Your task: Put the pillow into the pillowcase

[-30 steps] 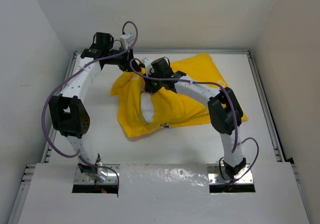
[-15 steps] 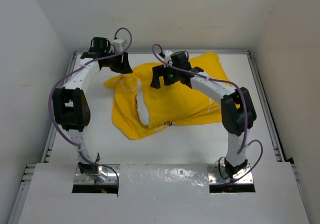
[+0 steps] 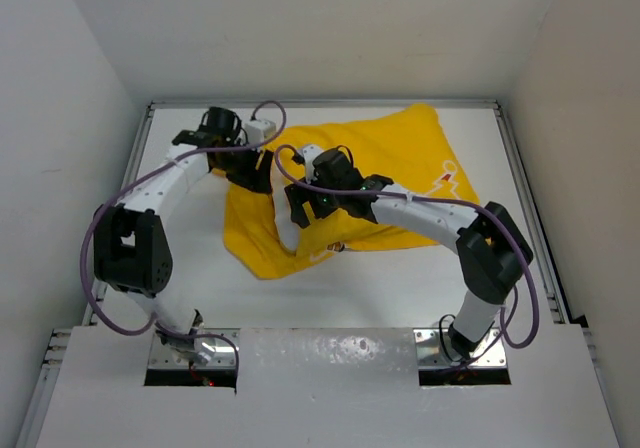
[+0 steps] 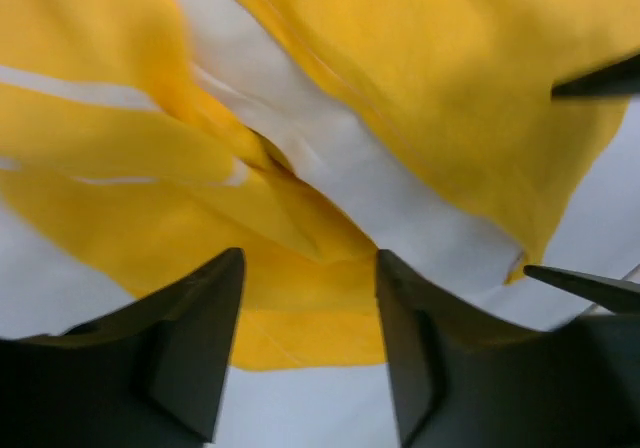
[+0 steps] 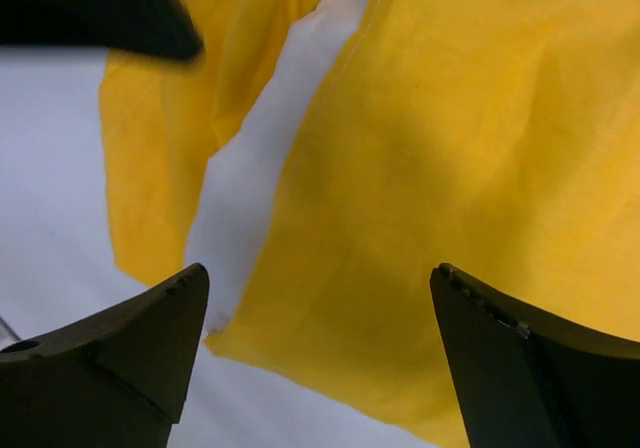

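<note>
**Both grippers open over the mouth of the case**

My left gripper (image 3: 248, 171) hangs over the left part of the pillowcase (image 3: 390, 158). Its fingers (image 4: 190, 338) are spread partway, and folded yellow cloth fills the gap between them. From the wrist view I cannot tell whether the pads touch the cloth, and nothing is pinched.

My right gripper (image 3: 300, 210) is just beside the left one, a little nearer my bases, with its jaws spread wide and nothing in them. Straight below it lies a broad, lightly creased sheet of the pillowcase (image 5: 450, 168).

The pillow (image 3: 285, 223) sits mostly inside the case. From above, only a narrow white sliver shows, right under my right gripper where the yellow cloth parts. In the left wrist view it is a white band (image 4: 340, 158) running diagonally ahead of my fingertips, between two yellow folds (image 4: 450, 68).

The rest of the case bulges away from both grippers toward the far right of the table (image 3: 400, 288), with a bit of print showing near its right edge.
</note>
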Tool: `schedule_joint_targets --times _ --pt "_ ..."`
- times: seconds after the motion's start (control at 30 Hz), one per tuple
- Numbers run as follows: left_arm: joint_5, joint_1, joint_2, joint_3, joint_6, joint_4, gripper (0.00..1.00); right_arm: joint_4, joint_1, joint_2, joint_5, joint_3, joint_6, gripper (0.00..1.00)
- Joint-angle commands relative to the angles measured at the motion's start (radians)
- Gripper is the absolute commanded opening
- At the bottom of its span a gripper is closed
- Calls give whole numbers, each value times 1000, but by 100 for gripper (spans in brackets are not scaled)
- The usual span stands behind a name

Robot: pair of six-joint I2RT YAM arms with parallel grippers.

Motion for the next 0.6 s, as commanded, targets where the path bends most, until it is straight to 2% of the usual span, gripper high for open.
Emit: schedule_joint_targets --times 0.0,0.07,0.13,0.23,0.33,0.4,0.5,0.53,0.57 --pt "-106 -22 38 -100 -26 26 58 90 31 -3 113 30 21 92" --pt "-145 -31 42 -145 -46 106 65 101 51 19 119 27 8 96" --pt "-196 -33 64 -162 -80 146 67 111 54 34 119 19 25 96" --pt "-276 -33 107 -176 -109 213 65 131 59 54 127 -4 40 96" --pt "-300 -33 141 -197 -129 294 59 168 74 74 112 -37 36 99" --pt "-265 -33 160 -208 -150 331 49 199 77 105 109 -50 53 99" --pt "-184 -30 170 -226 -202 405 8 201 76 178 139 -22 74 97" --pt "-163 -24 170 -235 -221 442 0 169 70 197 135 4 82 93" --pt "-129 -19 164 -243 -241 456 0 152 59 215 107 13 99 77"
